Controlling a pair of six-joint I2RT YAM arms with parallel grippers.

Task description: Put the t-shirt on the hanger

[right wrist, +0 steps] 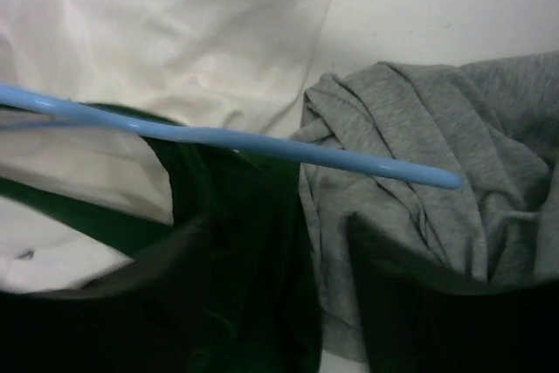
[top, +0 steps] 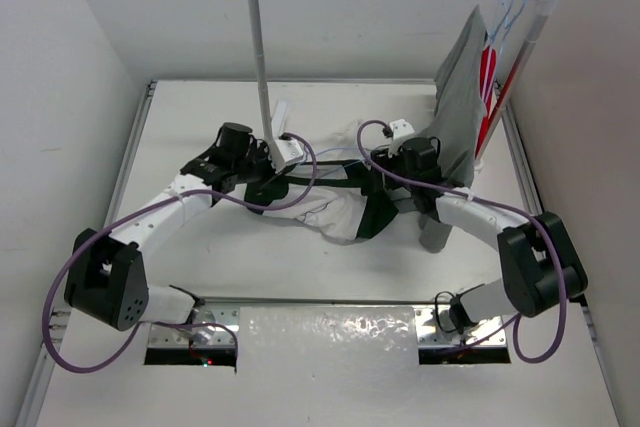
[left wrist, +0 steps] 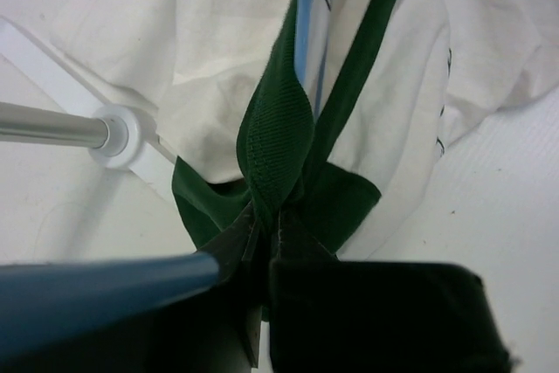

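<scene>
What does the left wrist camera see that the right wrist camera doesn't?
Only the left wrist view: the shiny rack pole on its white foot, and the left gripper shut on the green band of the t-shirt. Only the right wrist view: the grey garment, and the right gripper, open. Both: the t-shirt and the blue hanger.

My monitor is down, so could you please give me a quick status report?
Left gripper jaws shut on t-shirt. Right gripper jaws open, hanger just ahead. Grey garment bunched alongside.
</scene>
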